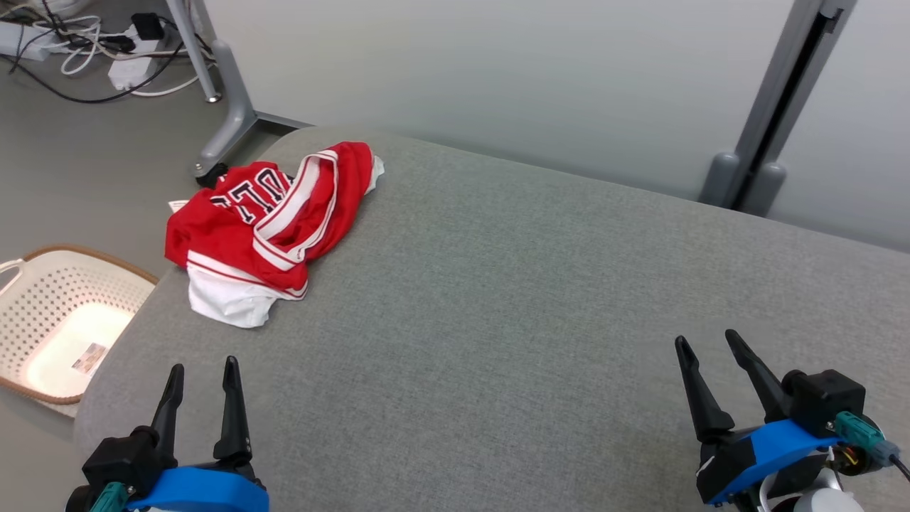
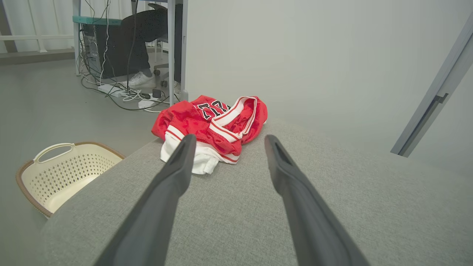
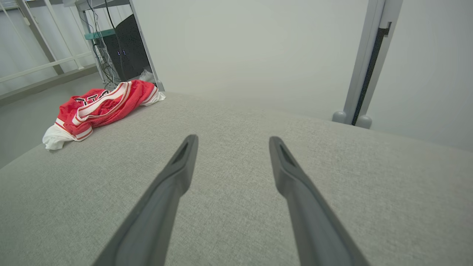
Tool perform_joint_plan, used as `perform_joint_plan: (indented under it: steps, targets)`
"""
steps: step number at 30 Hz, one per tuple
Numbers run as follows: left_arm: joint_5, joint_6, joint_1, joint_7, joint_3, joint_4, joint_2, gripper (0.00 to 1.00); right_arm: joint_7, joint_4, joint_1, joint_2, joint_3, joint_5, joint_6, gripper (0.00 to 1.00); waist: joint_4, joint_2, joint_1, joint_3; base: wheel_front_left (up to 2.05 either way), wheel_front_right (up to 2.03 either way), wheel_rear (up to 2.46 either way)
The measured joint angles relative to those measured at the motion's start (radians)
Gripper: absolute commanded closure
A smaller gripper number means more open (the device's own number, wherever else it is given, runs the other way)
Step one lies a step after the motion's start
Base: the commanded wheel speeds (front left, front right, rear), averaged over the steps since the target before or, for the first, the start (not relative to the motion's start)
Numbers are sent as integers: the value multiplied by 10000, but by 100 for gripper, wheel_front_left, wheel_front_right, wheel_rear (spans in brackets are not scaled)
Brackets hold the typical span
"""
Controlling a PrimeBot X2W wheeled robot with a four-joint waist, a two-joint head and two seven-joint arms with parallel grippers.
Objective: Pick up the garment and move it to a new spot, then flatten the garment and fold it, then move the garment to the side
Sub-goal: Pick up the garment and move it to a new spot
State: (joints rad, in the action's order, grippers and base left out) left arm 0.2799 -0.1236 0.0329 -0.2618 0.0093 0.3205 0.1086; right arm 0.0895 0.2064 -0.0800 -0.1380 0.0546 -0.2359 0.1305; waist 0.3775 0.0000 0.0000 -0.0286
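Garment [image 1: 263, 227]: red jersey with white trim and black lettering, white layer showing underneath, crumpled in 1 heap at the far-left corner of the grey fabric tabletop [image 1: 533, 320]. Its left side reaches the tabletop edge.

Left hand [image 1: 203, 365]: near-left edge of the tabletop, the 2 fingers spread wide, holding nothing. In the left wrist view the fingers point straight at the garment, with bare fabric between them and it.

Right hand [image 1: 706, 338]: near-right, fingers also wide apart and holding nothing, well apart from the garment, which sits far off to the upper left in the right wrist view.

Around:
- Cream perforated basket [image 1: 78, 250] with a brown rim on the floor, just beside the tabletop's left edge, a small label lying in its bottom.
- Grey metal frame leg [image 1: 231, 107] on the floor just behind the garment's corner.
- Power strips and tangled cables [image 1: 106, 50] on the floor further back.
- Person's foot in a white shoe [image 2: 140, 78] under a desk, next to the cables.
- Grey upright post [image 1: 775, 107] against the pale wall, behind the far-right edge.
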Motion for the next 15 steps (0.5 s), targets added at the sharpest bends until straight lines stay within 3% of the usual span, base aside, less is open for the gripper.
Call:
perform_joint_plan:
  steps: [6,15]
  targets:
    - [0,-2,-67,0,81,-23,2,0,15,82,-5,25,92,6,0,0,443,0,0,-115,0,0,0]
    - [67,-4,-95,0,132,-88,-73,0,90,96,-4,40,71,77,0,0,426,0,0,-128,0,0,0]
